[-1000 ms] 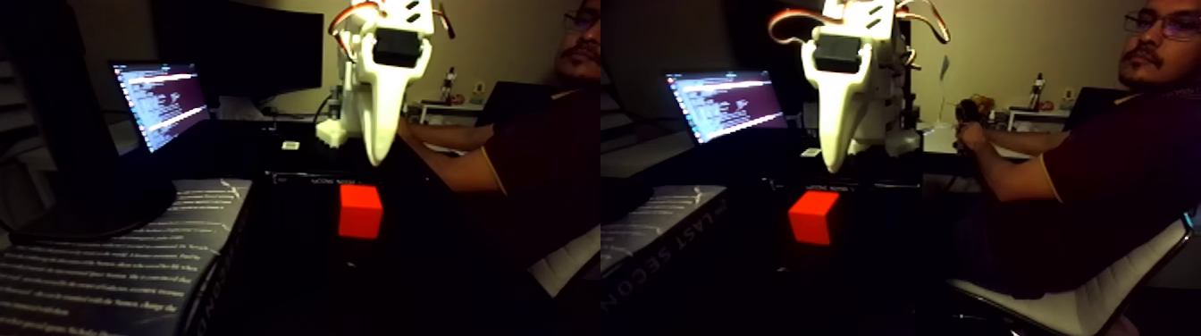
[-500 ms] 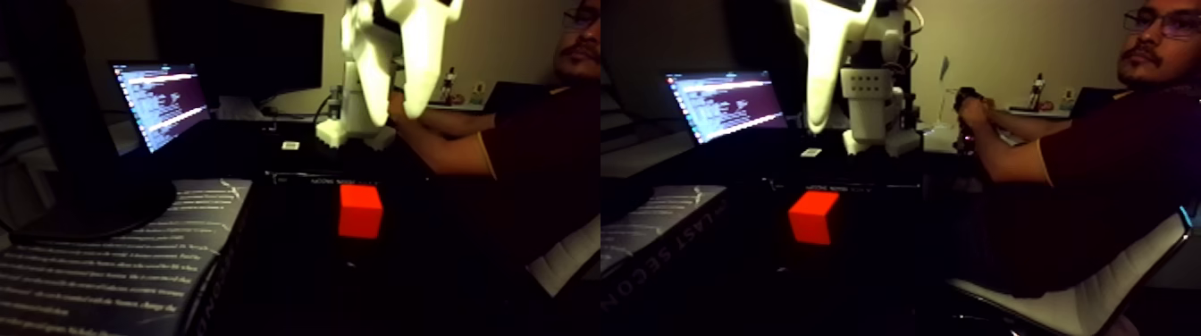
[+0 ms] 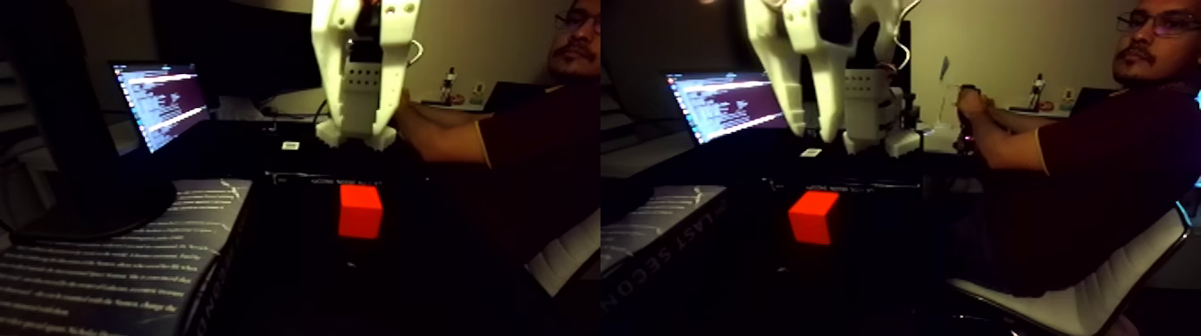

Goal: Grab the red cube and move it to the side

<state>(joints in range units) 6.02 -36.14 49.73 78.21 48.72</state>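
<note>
- A person [image 3: 1090, 170] in a dark red shirt sits at the right side of the frame on a white chair [image 3: 1099, 295], with both hands [image 3: 970, 103] held together near the upper middle right.
- A dark table [image 3: 402, 277] fills the lower middle of the picture; it is very dim, so its edges are hard to tell.
- A book with white printed lines [image 3: 98, 268] lies at the lower left of the frame.
- A laptop [image 3: 161, 103] with a lit screen stands at the upper left, behind the book.
- The white robot arm [image 3: 357, 89] hangs down from the top edge, a little right of centre in the left half of the picture.
- The gripper [image 3: 359, 125] points downward, and its two white fingers [image 3: 332, 85] are spread apart with nothing between them; it is above the cube and not touching it.
- The red cube [image 3: 360, 212] rests on the dark table in the middle of the left half, below the gripper and well apart from it, to the right of the book.
</note>
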